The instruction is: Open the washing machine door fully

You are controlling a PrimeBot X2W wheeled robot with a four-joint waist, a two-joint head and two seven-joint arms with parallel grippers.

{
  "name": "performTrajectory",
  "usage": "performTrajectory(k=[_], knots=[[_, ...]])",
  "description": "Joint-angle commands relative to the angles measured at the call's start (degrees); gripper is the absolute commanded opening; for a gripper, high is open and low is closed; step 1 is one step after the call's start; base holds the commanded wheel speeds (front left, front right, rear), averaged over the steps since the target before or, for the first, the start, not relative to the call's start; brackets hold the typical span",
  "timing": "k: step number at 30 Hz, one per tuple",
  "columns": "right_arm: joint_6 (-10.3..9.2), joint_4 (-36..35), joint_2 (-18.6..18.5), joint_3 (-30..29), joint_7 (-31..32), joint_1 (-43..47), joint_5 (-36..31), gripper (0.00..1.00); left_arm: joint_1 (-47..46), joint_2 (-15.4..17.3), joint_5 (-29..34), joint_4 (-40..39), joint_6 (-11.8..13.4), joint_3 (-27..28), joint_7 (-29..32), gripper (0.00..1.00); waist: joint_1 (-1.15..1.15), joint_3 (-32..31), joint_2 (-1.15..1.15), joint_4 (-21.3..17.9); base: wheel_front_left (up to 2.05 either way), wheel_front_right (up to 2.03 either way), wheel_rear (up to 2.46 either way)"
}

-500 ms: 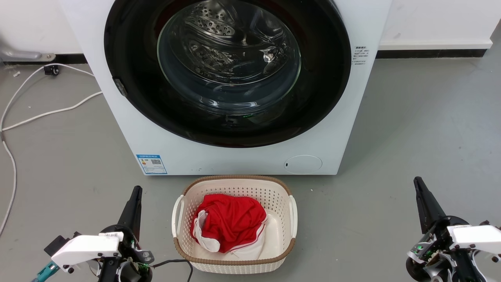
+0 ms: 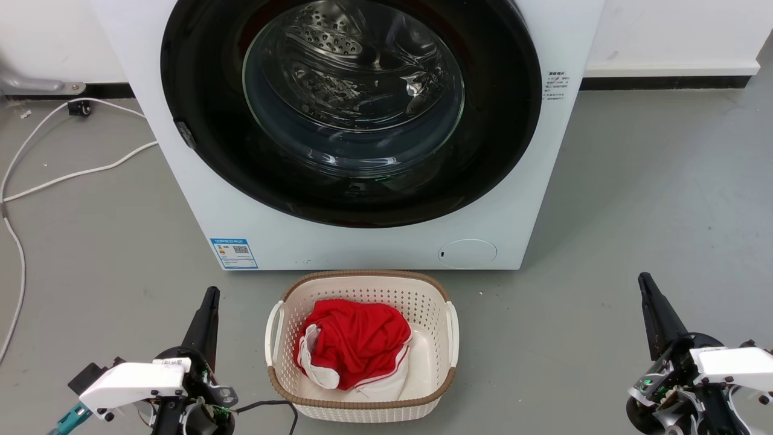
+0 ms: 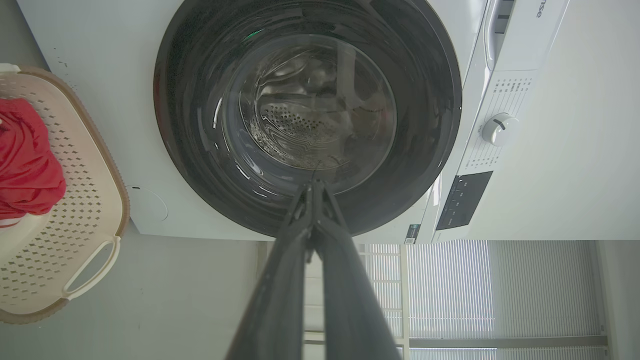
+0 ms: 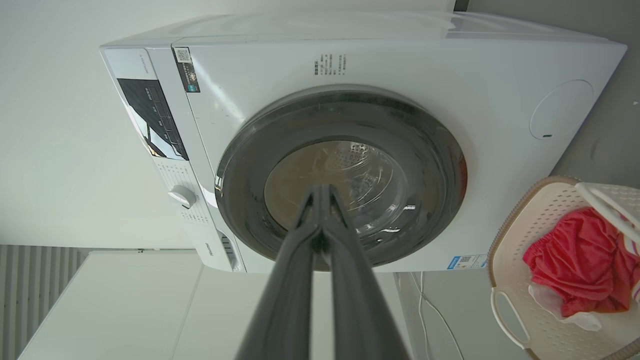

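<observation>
At nine o'clock of my head view, two white cable runs (image 2: 72, 174) trailed across the grey floor (image 2: 652, 181). At seven o'clock sat my left gripper (image 2: 211, 294), its two long dark fingers pressed together tip to tip, holding nothing. At twelve o'clock stood one white boxy front-loading washing machine (image 2: 362, 248). Its one large round glossy black door with a bulging glass window (image 2: 353, 109) lay shut against the front, well apart from both my grippers. One blue label sticker (image 2: 234, 252) and one round cap (image 2: 467, 254) sat low on the machine. At six o'clock, just before it, one cream perforated plastic basket (image 2: 362, 276) held one red garment (image 2: 356, 341). At five o'clock my right gripper (image 2: 645, 282) likewise had its two fingers closed together on nothing.
</observation>
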Motion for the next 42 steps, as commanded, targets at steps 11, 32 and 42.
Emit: performTrajectory(k=[11,32,42], knots=[[0.00,-0.5,0.1,0.6,-1.1,0.6,-0.6,1.00,0.2,-0.1,0.4,-0.1,0.0,-1.0,-1.1,1.00,0.00,0.0,0.00,0.0,0.00,0.00,0.00],[0.00,-7.1,0.2,1.7,-6.6,2.0,-24.3,1.00,-0.4,-0.2,16.7,-6.3,0.0,-1.6,-6.6,1.00,0.00,0.3,0.00,0.2,0.00,0.00,0.00],[0.00,-9.5,0.3,2.6,-8.8,2.9,-38.8,1.00,-0.4,-0.2,29.9,-8.7,0.8,-3.2,-8.8,1.00,0.00,0.4,0.00,0.4,0.00,0.00,0.00]])
